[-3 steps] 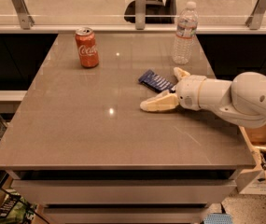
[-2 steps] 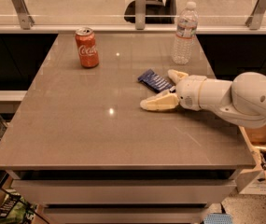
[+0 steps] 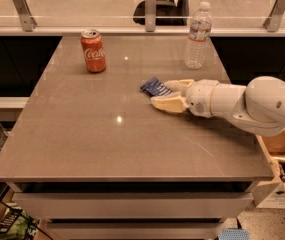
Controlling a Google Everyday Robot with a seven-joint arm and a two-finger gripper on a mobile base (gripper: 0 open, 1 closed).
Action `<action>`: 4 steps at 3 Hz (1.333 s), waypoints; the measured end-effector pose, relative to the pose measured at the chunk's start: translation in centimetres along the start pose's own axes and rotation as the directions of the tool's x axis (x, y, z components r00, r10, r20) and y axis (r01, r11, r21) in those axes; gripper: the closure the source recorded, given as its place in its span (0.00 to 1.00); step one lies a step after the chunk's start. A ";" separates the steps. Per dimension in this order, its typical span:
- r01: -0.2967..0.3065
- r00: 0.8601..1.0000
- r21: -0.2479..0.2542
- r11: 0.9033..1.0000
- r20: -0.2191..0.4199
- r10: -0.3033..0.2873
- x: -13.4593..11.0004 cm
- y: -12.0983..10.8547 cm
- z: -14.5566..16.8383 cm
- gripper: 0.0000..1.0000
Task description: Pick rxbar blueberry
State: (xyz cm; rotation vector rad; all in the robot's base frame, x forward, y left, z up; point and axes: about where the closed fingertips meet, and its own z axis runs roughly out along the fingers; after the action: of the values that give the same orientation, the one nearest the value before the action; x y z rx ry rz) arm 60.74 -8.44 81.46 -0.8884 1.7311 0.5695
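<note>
The rxbar blueberry [image 3: 154, 87], a small flat dark blue bar, lies on the grey table [image 3: 82, 134] right of its middle. My gripper [image 3: 160, 93] reaches in from the right on a white arm, low over the table. Its cream fingers [image 3: 168, 104] are spread apart, and the bar's right end lies at the fingertips, between them. The bar's far right end is partly hidden by the lower finger.
A red Coca-Cola can [image 3: 93, 51] stands at the back left of the table. A clear water bottle [image 3: 198, 36] stands at the back right, just behind the gripper. A glass railing runs along the far edge. Boxes [image 3: 284, 184] sit on the floor at the right.
My gripper has moved a little left along the table, and its fingers have closed in on the bar's right end. The can and bottle have not moved.
</note>
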 end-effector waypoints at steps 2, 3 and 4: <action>0.000 1.000 -0.001 1.000 0.000 0.000 0.0 0.0 0.0 1.00; 0.000 1.000 -0.001 1.000 0.000 0.000 0.0 0.0 0.0 1.00; 0.000 1.000 -0.001 1.000 0.000 0.000 -0.1 0.0 0.0 1.00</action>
State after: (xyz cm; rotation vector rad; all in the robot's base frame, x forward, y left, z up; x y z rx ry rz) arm 60.73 -8.40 81.53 -0.8891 1.7308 0.5700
